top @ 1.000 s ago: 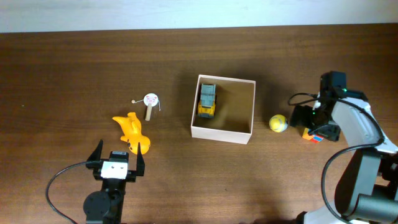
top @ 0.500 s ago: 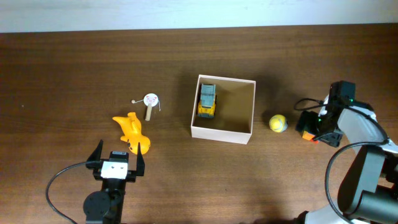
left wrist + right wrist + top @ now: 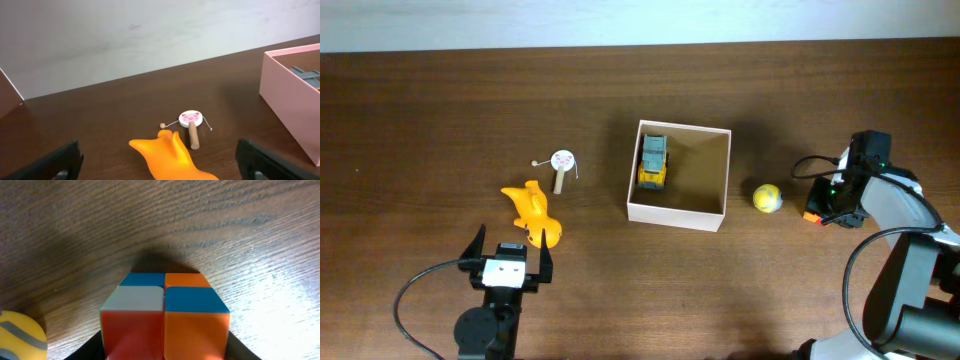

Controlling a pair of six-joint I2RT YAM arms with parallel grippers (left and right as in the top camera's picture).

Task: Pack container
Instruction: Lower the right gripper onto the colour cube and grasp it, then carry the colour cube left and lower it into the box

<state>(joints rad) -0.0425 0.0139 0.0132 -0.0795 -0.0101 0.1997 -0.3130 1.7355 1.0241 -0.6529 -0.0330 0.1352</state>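
The container [image 3: 677,215] sits mid-tabletop, open side up for loading, with a toy truck [image 3: 653,160] inside. Near the right edge the right pincer [image 3: 825,205] clamps the puzzle cube [image 3: 165,315] (flat sides, an easy grip), and the left pincer [image 3: 506,258] gapes wide by the near edge.

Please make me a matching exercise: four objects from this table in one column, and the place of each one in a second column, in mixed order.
Objects:
1. toy truck
2. yellow ball
3. orange toy
4. colour cube

Places:
A. left of the container
B. inside the container
C. farthest to the right
D. just right of the container

Pairs: 1-B, 2-D, 3-A, 4-C
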